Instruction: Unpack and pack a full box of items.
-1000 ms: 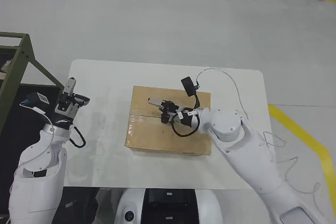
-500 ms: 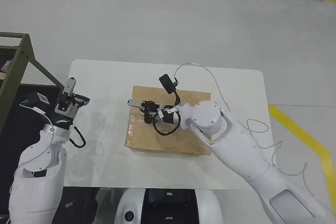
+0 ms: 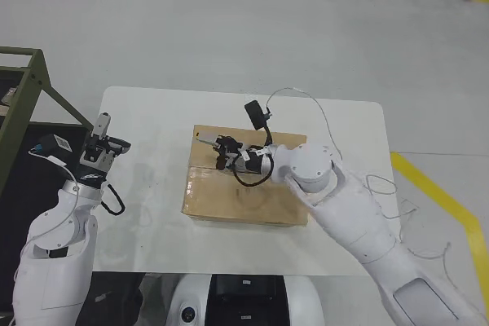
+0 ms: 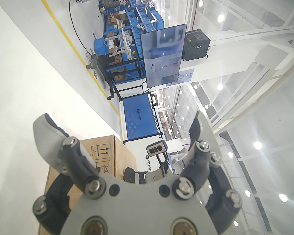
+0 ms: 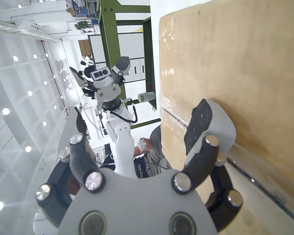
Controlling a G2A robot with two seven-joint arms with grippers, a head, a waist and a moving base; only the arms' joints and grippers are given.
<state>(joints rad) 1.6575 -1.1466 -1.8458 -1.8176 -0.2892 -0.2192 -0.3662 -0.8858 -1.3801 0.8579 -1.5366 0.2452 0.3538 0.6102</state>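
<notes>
Fingers (image 5: 201,123) of right gripper (image 5: 139,110) spread wide, one against the arrow-marked box (image 3: 228,196); left gripper (image 4: 122,121) likewise wide.

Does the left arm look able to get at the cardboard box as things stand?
Probably yes. Bare table lies between the open left gripper and the side of the box facing it; the right gripper sits over the box top, off that side.

The box (image 3: 244,175) is matt brown cardboard, slightly rough, with wrinkled, glossy clear tape (image 5: 167,106) over its seam. The table (image 3: 147,236) is smooth matt white. The right gripper (image 5: 139,116) has a satin grey metal plate, shiny screw heads, black plastic links and coarse, grainy black pads (image 5: 198,123). The left gripper (image 4: 122,123) has the same finish.
</notes>
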